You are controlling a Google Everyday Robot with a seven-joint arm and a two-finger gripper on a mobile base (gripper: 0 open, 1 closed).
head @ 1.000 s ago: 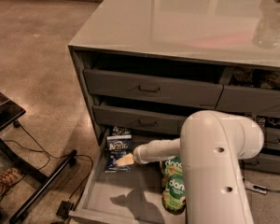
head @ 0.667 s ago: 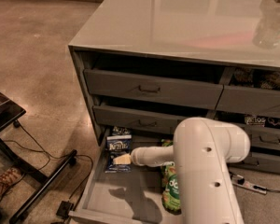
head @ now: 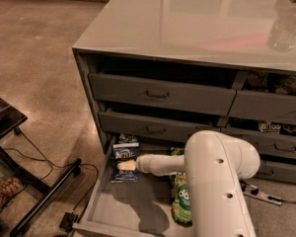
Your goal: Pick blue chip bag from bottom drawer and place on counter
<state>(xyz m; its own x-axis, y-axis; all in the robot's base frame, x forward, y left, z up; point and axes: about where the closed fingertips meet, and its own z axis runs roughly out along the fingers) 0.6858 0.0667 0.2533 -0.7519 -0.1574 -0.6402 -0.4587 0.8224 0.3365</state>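
The blue chip bag (head: pixel 123 152) lay in the left rear corner of the bottom drawer (head: pixel 119 209), long axis front to back — my end effector (head: pixel 127 165) met its near half from the right; spread or pinching, I couldn't tell

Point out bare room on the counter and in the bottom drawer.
The counter is bare left and middle; objects only far right. In the bottom drawer the front-left floor is free, between the blue chip bag, hand at it, and the green bag.
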